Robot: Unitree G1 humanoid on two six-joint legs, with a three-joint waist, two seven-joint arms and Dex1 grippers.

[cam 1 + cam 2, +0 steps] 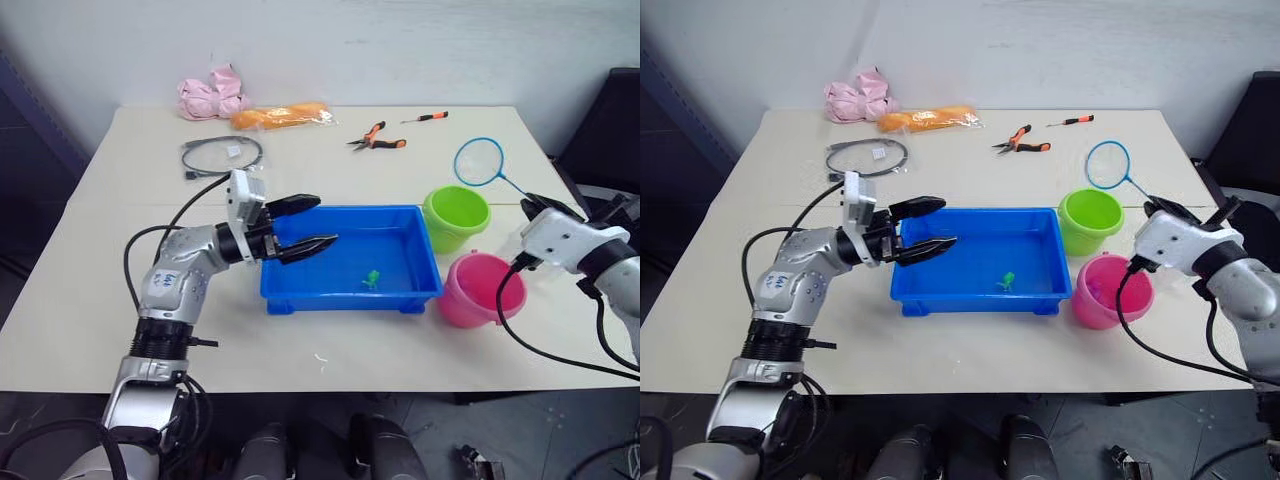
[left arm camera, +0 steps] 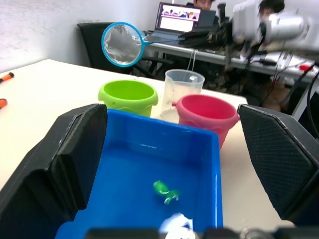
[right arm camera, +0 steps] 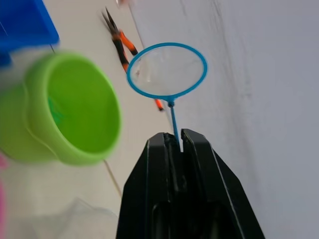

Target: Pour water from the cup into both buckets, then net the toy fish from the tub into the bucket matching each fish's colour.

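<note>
The blue tub (image 1: pixel 340 297) sits mid-table with one green toy fish (image 1: pixel 372 278) on its floor. My left gripper (image 1: pixel 326 220) hovers open over the tub's left end, empty. Right of the tub stand the lime green bucket (image 1: pixel 455 217) and, nearer the front, the pink bucket (image 1: pixel 478 290). The clear cup (image 2: pixel 183 89) stands just beyond the two buckets in the left wrist view. My right gripper (image 3: pixel 178 137) is shut on the thin handle of the net (image 1: pixel 480 161). The blue hoop is held up in the air behind the green bucket.
At the back of the table lie orange-handled pliers (image 1: pixel 378 137), a small screwdriver (image 1: pixel 425 117), a coiled black cable (image 1: pixel 222 155), an orange bag (image 1: pixel 282 116) and a pink cloth (image 1: pixel 212 95). A black chair (image 1: pixel 615 130) stands off the table's right edge.
</note>
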